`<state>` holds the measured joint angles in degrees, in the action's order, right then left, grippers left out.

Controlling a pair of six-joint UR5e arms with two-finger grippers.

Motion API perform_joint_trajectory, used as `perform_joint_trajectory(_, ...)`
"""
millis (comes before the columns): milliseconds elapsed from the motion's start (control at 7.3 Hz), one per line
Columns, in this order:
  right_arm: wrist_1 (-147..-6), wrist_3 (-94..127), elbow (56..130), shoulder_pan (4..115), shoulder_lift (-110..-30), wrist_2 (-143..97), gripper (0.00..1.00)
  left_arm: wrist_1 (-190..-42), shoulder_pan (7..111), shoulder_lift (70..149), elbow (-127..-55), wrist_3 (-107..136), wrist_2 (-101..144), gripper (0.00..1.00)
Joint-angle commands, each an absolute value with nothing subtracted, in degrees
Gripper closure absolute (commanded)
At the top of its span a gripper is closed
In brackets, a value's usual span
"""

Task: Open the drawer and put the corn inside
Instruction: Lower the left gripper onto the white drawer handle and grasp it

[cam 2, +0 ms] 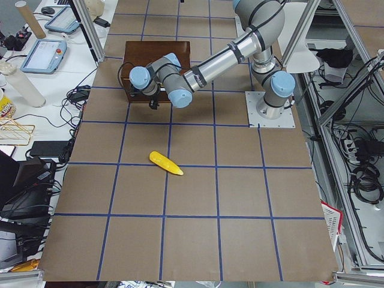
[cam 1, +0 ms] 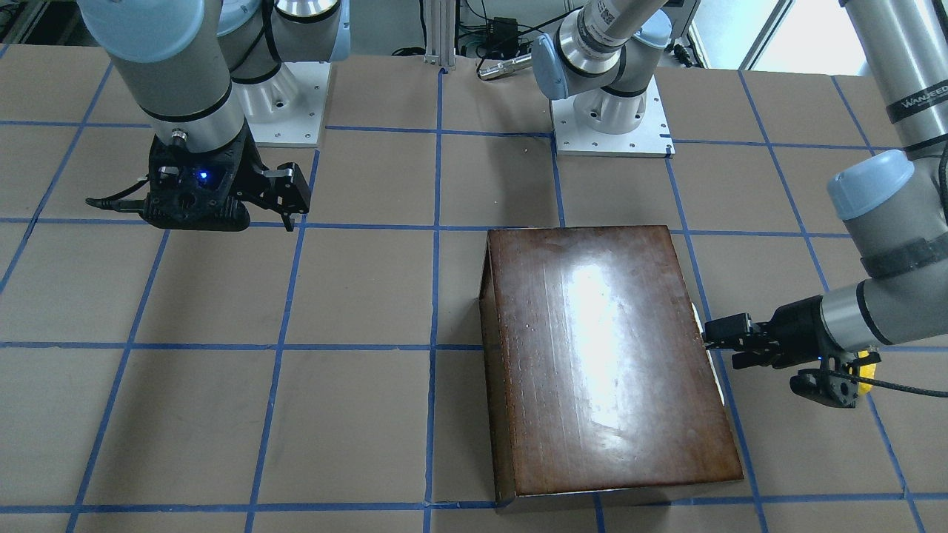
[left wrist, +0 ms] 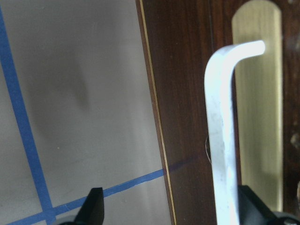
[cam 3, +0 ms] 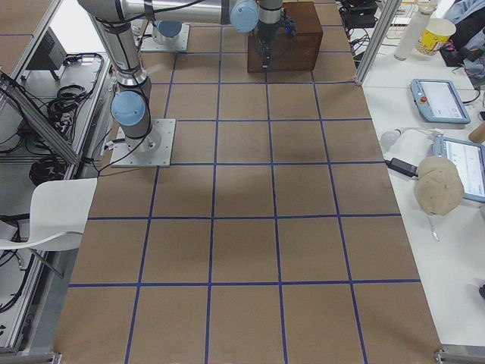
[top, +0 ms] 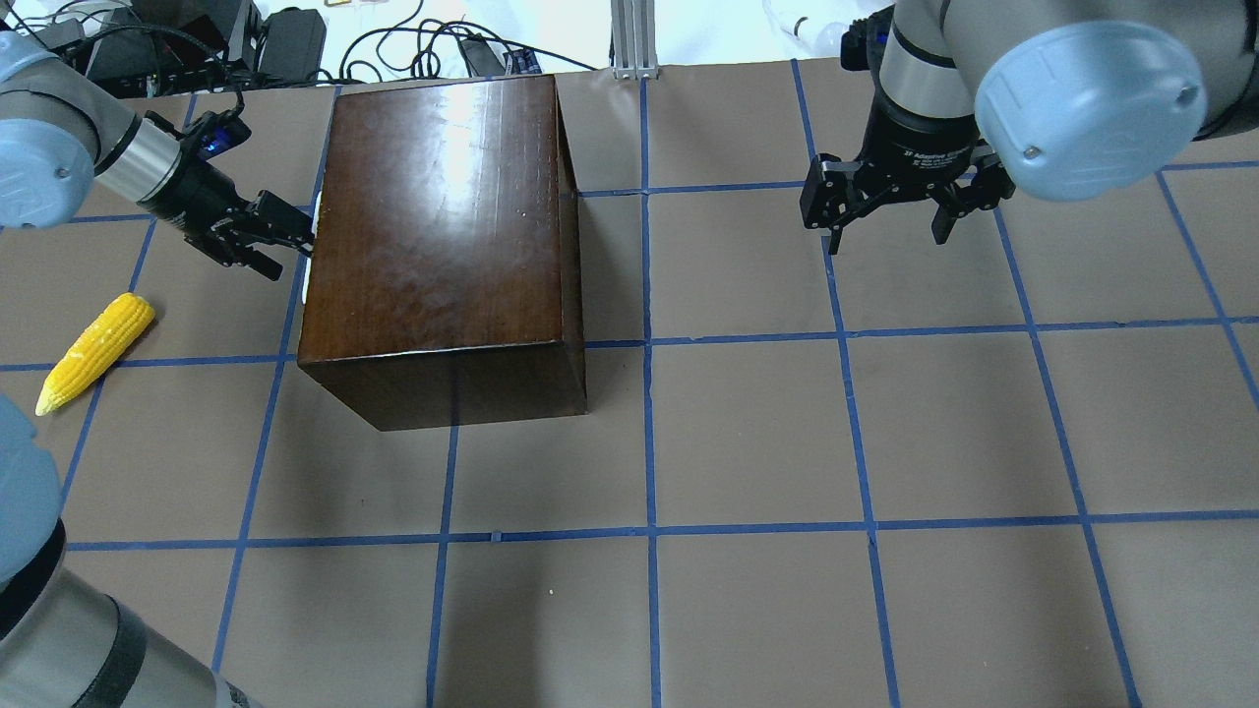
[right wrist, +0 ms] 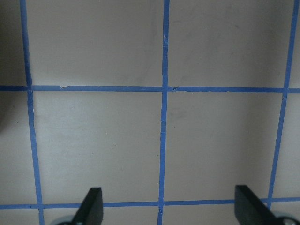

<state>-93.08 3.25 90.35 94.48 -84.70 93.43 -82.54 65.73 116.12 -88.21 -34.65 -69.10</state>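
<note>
The dark brown box (top: 443,216) stands on the table, its drawer shut. The drawer's dark front panel (left wrist: 187,93) carries a brass plate (left wrist: 260,140) and a silver handle (left wrist: 218,117). My left gripper (top: 293,251) is open at this panel. In the left wrist view (left wrist: 171,206) the handle lies between its spread fingers, close to the right one. The yellow corn (top: 95,351) lies on the table behind the left wrist, apart from the box; it also shows in the exterior left view (cam 2: 166,162). My right gripper (top: 887,239) hangs open and empty above bare table (right wrist: 166,206).
The table (top: 748,433) is brown with a blue tape grid. The arm bases (cam 1: 611,126) stand at the robot's edge. Cables and equipment (top: 295,39) lie beyond the far edge behind the box.
</note>
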Motion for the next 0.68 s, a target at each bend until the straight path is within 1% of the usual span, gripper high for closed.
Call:
perform_joint_trajectory(0,-93.1,3.3,90.4,94.5,-84.6,93.4,0.00,-82.5,65.6,116.5,-87.4,-34.8,-69.3,0.00)
perform_joint_trajectory(548,-93.1,3.3,90.4,94.5,-84.6,93.4,0.00,-82.6,64.7,116.5,-87.3,-36.0,-71.9,0.00)
